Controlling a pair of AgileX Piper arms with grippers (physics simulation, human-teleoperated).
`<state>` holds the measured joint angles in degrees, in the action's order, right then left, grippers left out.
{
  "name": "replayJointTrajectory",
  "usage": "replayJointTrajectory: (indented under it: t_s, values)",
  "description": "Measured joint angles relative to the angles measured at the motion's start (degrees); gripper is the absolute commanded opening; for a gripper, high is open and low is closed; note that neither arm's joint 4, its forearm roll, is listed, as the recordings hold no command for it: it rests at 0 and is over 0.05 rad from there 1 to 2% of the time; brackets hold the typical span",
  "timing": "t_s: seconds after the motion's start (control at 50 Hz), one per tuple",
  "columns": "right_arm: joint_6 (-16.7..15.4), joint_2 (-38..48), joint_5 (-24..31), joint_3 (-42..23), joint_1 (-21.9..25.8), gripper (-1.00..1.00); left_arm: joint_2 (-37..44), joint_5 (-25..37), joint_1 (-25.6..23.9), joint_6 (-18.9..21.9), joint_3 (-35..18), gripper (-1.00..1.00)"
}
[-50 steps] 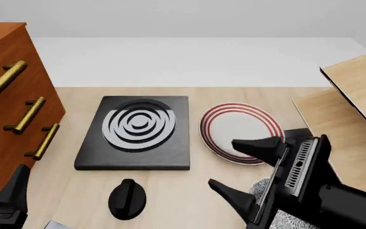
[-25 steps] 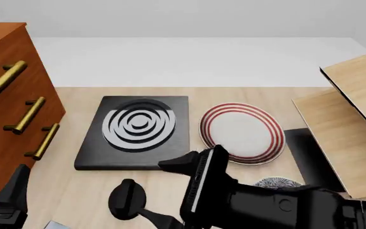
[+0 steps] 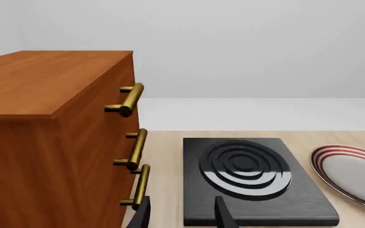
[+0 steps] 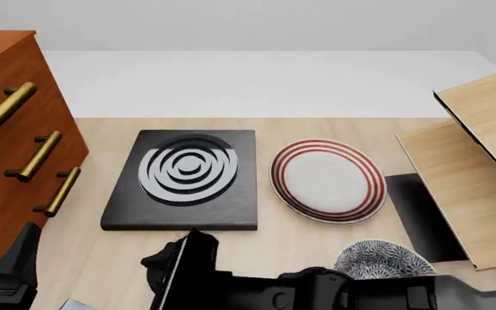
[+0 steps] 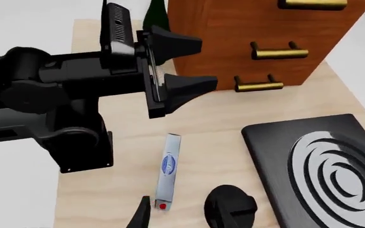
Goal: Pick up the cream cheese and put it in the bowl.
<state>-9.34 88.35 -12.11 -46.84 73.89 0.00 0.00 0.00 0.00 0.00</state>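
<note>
The cream cheese point(image 5: 168, 170) lies flat on the table, a slim white-and-blue carton, in the right wrist view; in the front view only a pale corner point(image 4: 75, 305) shows at the bottom edge. The patterned bowl point(image 4: 382, 259) stands at the front right. My right gripper point(image 4: 179, 263) is stretched leftward across the table's front, open and empty, beside a black knob point(image 4: 163, 274), short of the carton. My left gripper point(image 5: 205, 64) hovers open and empty to the side of the carton, near the cabinet; its fingertips point(image 3: 222, 213) show in the left wrist view.
A wooden cabinet point(image 4: 7, 148) with brass handles stands at the left. A black stove plate point(image 4: 183, 177) and a red-ringed white plate point(image 4: 327, 179) lie mid-table. Wooden boards point(image 4: 476, 174) lean at the right. A dark green thing point(image 5: 155, 10) stands behind the left arm.
My right arm has swung left across the table's front, from over the bowl to the black knob, uncovering the bowl. The left arm has not moved.
</note>
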Motion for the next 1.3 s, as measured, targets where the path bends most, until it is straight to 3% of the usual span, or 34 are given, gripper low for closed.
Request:
replayJointTrajectory:
  t_s: [0.34, 1.3]
  values:
    - [3.1, 7.9, -1.0, -4.5, 2.5, 1.00, 0.0, 0.0, 0.0, 0.0, 0.0, 1.00]
    - [10.1, 23.2, -10.2, -7.0, 1.4, 1.00, 0.0, 0.0, 0.0, 0.0, 0.0, 1.00]
